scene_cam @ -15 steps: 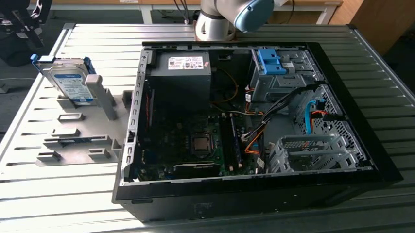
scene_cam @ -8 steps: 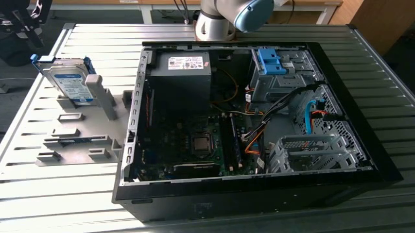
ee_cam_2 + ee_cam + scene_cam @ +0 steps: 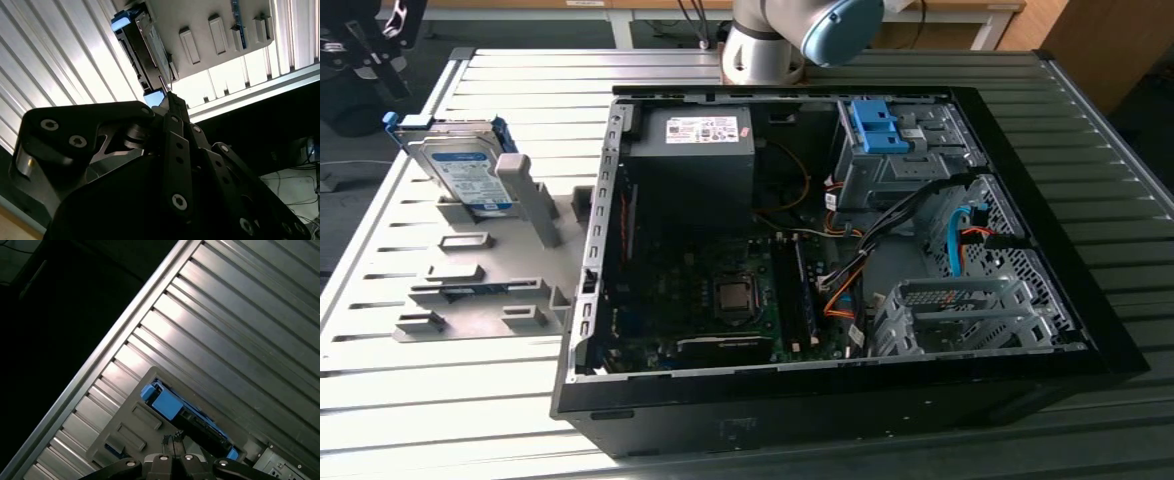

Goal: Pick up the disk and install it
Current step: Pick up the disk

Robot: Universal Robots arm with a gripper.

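The disk (image 3: 463, 167) stands on edge in a grey holder (image 3: 494, 290) on the table, at the exterior view's left. It is silver with a white-and-blue label and a blue frame. My gripper (image 3: 387, 30) hangs above it near the exterior view's top left corner, apart from it. In the second wrist view the disk (image 3: 150, 45) lies edge-on just beyond the gripper (image 3: 167, 94), whose fingers meet in a thin tip. In the first wrist view the gripper (image 3: 171, 436) is shut and empty, close over the disk's blue frame (image 3: 165, 402).
An open black computer case (image 3: 854, 380) fills the middle of the slatted metal table (image 3: 454, 400). Inside are a grey power supply (image 3: 694, 150), a blue clip on a drive bay (image 3: 874, 125), a metal cage (image 3: 947, 310) and loose cables. The arm's base (image 3: 767, 45) stands behind the case.
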